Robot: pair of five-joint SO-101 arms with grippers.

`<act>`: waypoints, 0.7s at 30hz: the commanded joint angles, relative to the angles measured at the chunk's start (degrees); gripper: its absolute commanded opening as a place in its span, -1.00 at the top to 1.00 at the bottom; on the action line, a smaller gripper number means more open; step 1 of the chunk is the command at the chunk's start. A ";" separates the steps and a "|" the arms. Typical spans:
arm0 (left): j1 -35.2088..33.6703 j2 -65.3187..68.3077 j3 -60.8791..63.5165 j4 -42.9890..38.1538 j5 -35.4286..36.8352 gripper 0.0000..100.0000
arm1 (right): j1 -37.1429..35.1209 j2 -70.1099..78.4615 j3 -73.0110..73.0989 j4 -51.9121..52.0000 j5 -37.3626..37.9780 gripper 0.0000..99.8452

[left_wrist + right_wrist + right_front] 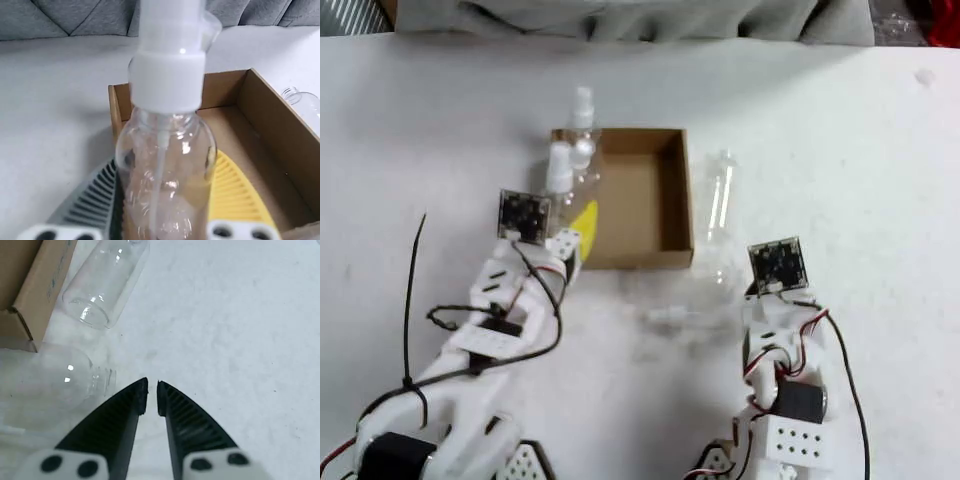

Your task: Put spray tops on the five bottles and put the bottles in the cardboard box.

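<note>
My left pincer [165,205] was clamped around the body of a clear bottle [165,160] that carried its white spray top [167,75], my grey finger [90,200] on one flank and my yellow finger [235,195] on the other. The bottle stood about upright, its long axis rising out of my grasp, cap uppermost. What mattered was where the cardboard box [686,190] lay from it. In the high view the bottle sat right at the box's left wall, with the open brown floor stretching away toward my right side. I could not tell whether the base hung over the wall itself or just inside it. I judged that a short carry to the right and then a lowering would set it on the floor, and that the wall's edge was what the base might catch. A second capped bottle [583,120] stood at the box's far left corner, inside or behind it I could not say, close enough to my held one to mind. My right pincer [152,392] was nearly closed on nothing, low over the table [240,315]. An uncapped bottle [105,282] lay along the box's right wall, and another bare bottle [50,385] lay with its neck toward that pincer. For the box, my left arm was plainly the nearer.
</note>
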 commanded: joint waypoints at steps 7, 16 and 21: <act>0.40 0.13 1.32 -1.41 -0.62 0.72 | -0.31 -0.40 0.18 -0.92 0.53 0.97; 0.04 0.13 1.49 -1.32 -0.62 0.65 | -0.31 -0.40 0.18 -0.92 0.53 0.97; -0.04 0.13 1.49 -1.32 -0.62 0.65 | -0.31 -0.40 0.18 -0.92 0.53 0.97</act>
